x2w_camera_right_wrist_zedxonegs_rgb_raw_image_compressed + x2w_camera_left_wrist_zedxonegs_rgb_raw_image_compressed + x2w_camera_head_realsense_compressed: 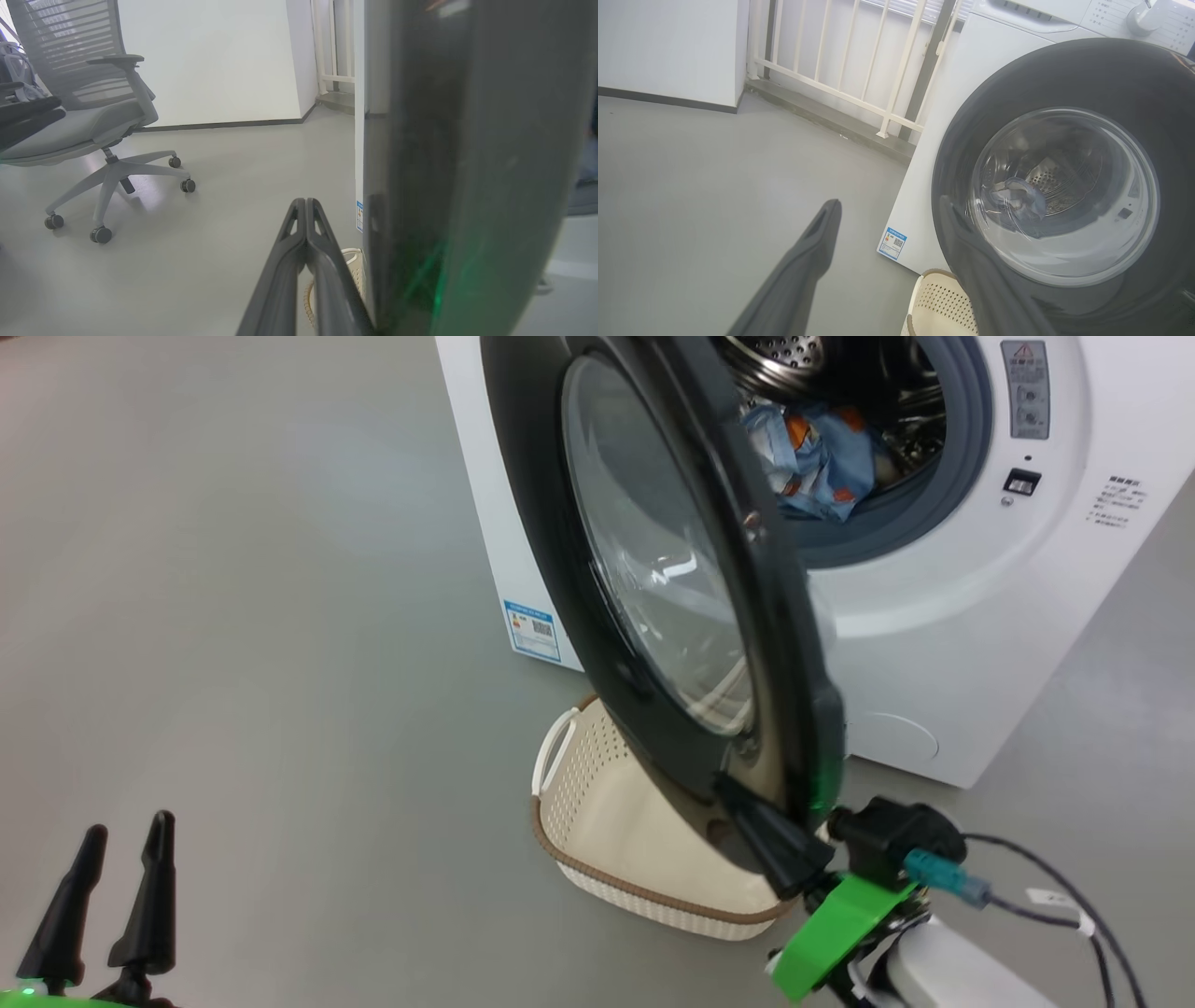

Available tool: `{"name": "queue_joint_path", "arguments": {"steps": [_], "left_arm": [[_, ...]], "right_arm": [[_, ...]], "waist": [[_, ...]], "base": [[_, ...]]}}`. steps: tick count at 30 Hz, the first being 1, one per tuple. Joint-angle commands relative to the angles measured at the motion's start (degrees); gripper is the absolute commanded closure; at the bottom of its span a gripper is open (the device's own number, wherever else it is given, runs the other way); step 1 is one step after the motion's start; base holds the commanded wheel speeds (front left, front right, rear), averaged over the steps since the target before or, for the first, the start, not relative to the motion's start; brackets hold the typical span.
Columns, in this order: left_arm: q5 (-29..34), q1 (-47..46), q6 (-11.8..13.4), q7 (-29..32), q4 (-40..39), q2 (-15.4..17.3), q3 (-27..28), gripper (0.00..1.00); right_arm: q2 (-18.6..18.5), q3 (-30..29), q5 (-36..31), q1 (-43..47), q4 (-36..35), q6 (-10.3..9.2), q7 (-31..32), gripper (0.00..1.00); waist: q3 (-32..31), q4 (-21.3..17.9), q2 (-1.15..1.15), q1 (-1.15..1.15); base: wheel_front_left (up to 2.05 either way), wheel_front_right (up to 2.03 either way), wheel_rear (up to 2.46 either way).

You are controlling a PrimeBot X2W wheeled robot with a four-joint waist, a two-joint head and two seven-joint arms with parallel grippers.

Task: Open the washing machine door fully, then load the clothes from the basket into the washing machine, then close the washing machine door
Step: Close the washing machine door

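Our right claw, pinched together against the door, could slip off its glossy rim; our left claw stands spread.

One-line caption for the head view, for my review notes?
Clothes in the washing machine, basket looks empty, shut right gripper at the lower rim of the half-open door, left gripper open.

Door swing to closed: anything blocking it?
Possibly. The blue bear-print clothes bundle sits at the drum mouth, against the lower lip of the grey-blue rubber gasket, where the black-rimmed round glass door must seat. The cream perforated plastic basket stands below the door; clearance can't be judged.
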Motion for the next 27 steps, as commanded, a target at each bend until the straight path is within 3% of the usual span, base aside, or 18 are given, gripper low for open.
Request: {"name": "queue_joint_path", "arguments": {"steps": [1, 11, 27], "left_arm": [[-0.3, -3.1, -0.4, -0.4, -0.9, 2.6, 2.4, 0.00], [-2.6, -4.5, -0.4, -0.4, -1.8, 4.0, 2.7, 0.00], [-4.4, -8.4, -0.4, -0.4, -3.3, 6.9, 2.0, 0.00]], "right_arm": [[-0.5, -0.7, 0.0, -2.3, -0.8, -0.01, -0.3, 1.00], [-0.1, -9.9, -5.5, -5.4, -1.5, -0.01, -0.3, 1.00], [3.6, -21.9, -16.0, -13.5, -1.3, -0.01, -0.3, 1.00]], "waist": [[0.8, -0.1, 0.00, 0.00], [6.7, -1.5, 0.00, 0.00], [16.6, -3.8, 0.00, 0.00]], "base": [[0.00, 0.00, 0.00], [0.00, 0.00, 0.00], [0.00, 0.00, 0.00]]}}
